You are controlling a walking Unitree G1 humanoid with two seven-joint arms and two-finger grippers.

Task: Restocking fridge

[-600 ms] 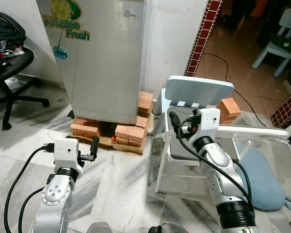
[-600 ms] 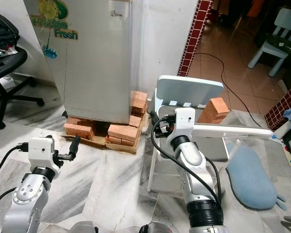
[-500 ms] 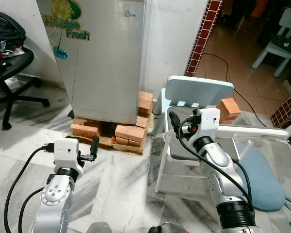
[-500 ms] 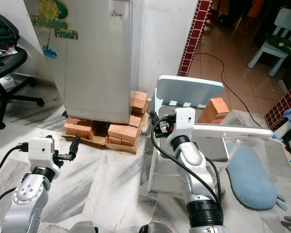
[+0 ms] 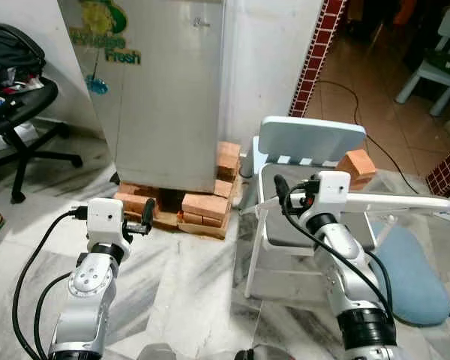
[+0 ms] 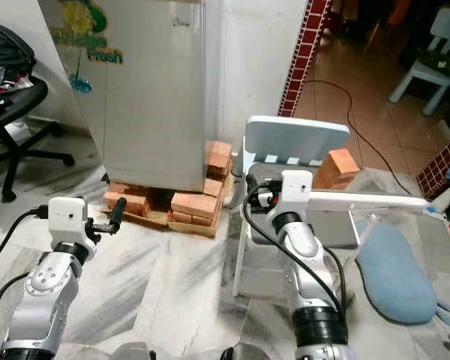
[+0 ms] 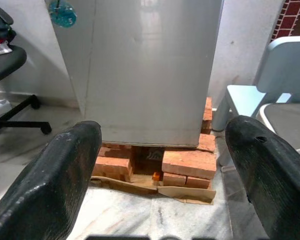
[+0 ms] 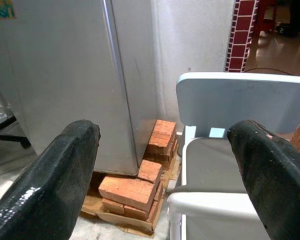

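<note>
Tall silver single-door fridge (image 5: 165, 90): stands upright against the white wall, long axis vertical, door shut and facing the robot, raised off the floor on a stack of red-orange bricks (image 5: 199, 204) over a piece of cardboard; a green "Fresh" sticker sits on its upper left. Grey-veined white marble floor (image 5: 187, 285): open room lies between the robot and the fridge base, narrowing to a gap between the brick stack and the chair legs. Pale blue small plastic chair (image 5: 311, 142): stands just to the right of the fridge, backrest towards the wall, a separate white-framed chair with a grey seat in front of it, with one loose brick (image 5: 358, 162) in front of the blue backrest's right side. Black swivel office chair (image 5: 19, 112): bounds the left edge, well apart from the fridge. Pale blue cushion (image 5: 412, 274): lies on the floor at the right, beside the chair. Red brick-pattern pillar (image 5: 315, 52): marks the corner where the wall ends and a tiled room opens beyond. Left gripper (image 7: 160, 175): arm raised and bent at the elbow, wrist level, aimed at the fridge's lower door and the bricks, jaws spread wide, holding nothing. Right gripper (image 8: 165, 175): arm raised in front of the chair seat, aimed between the fridge's right edge and the chair back, jaws likewise spread, nothing between them.
</note>
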